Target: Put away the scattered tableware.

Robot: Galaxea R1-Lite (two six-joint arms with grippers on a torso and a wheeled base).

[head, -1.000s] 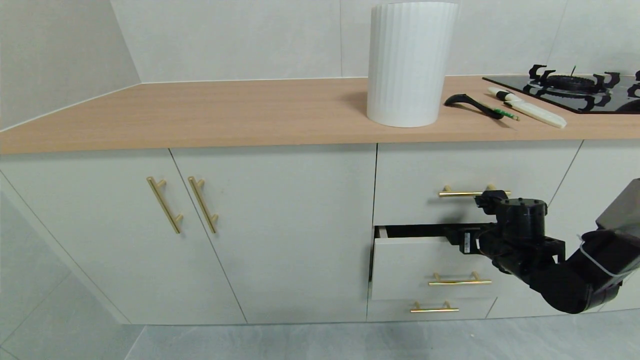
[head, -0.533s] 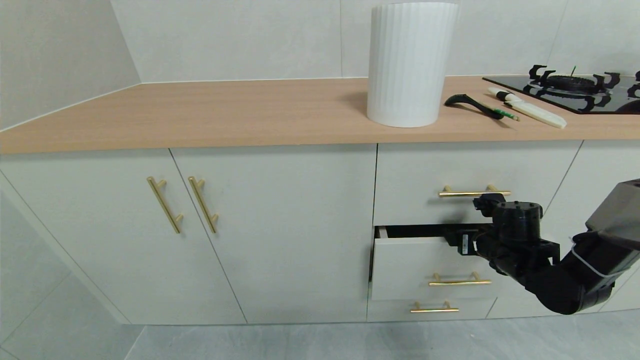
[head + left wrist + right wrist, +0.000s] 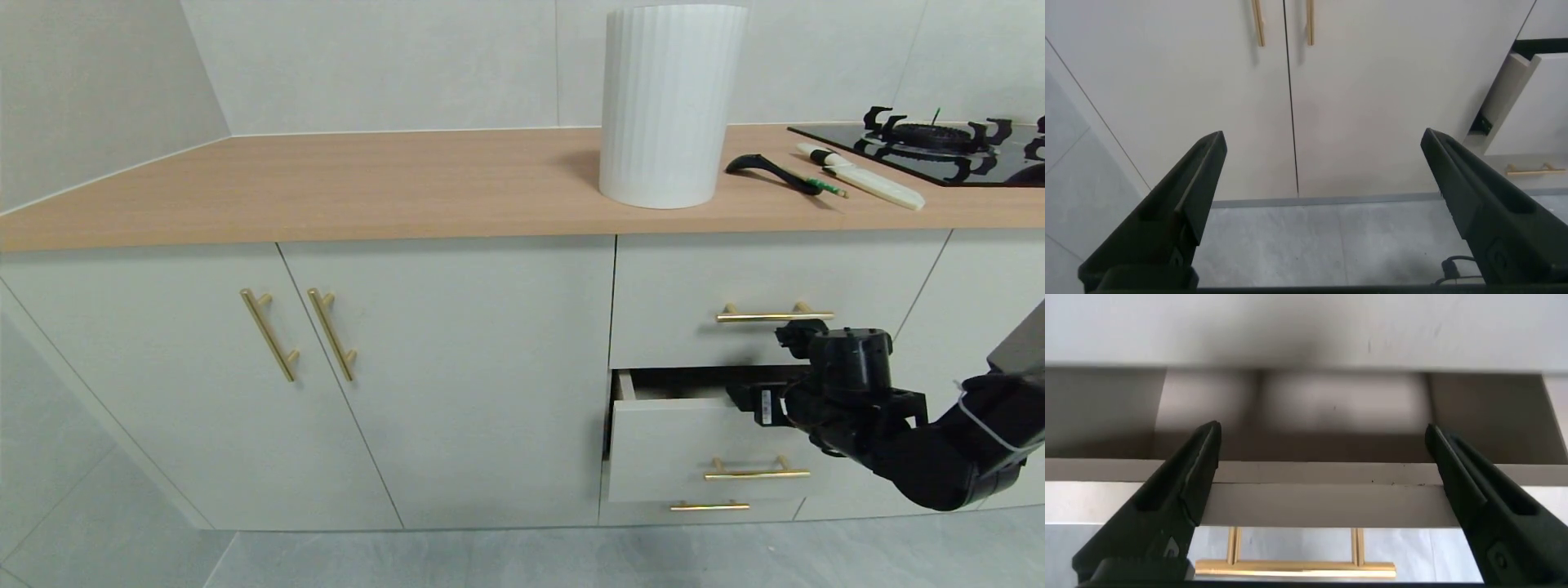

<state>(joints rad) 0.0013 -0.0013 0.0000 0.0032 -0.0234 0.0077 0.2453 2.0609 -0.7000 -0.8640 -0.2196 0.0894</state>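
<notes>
On the wooden counter (image 3: pixel 367 184) lie a black ladle (image 3: pixel 771 173), a thin green-tipped stick (image 3: pixel 829 187) and a long white utensil (image 3: pixel 864 185), all right of a tall white ribbed cylinder (image 3: pixel 669 102). Below them the middle drawer (image 3: pixel 686 445) stands partly pulled out. My right gripper (image 3: pixel 747 398) sits at that drawer's top edge. In the right wrist view the right gripper (image 3: pixel 1323 502) is open, its fingers spread over the drawer front (image 3: pixel 1323 505) with the dark drawer interior behind. My left gripper (image 3: pixel 1323 212) is open and holds nothing, facing the cabinet doors (image 3: pixel 1290 82) low near the floor.
A black gas hob (image 3: pixel 939 143) occupies the counter's far right. The top drawer (image 3: pixel 767 286) and the bottom drawer (image 3: pixel 709 508) are closed, with gold handles. Two closed cabinet doors with gold handles (image 3: pixel 298 331) stand left of the drawers. Grey floor (image 3: pixel 490 559) lies below.
The middle drawer has slid further out, showing more of its inside. My right gripper and arm have drawn back with it, slightly lower in the picture.
</notes>
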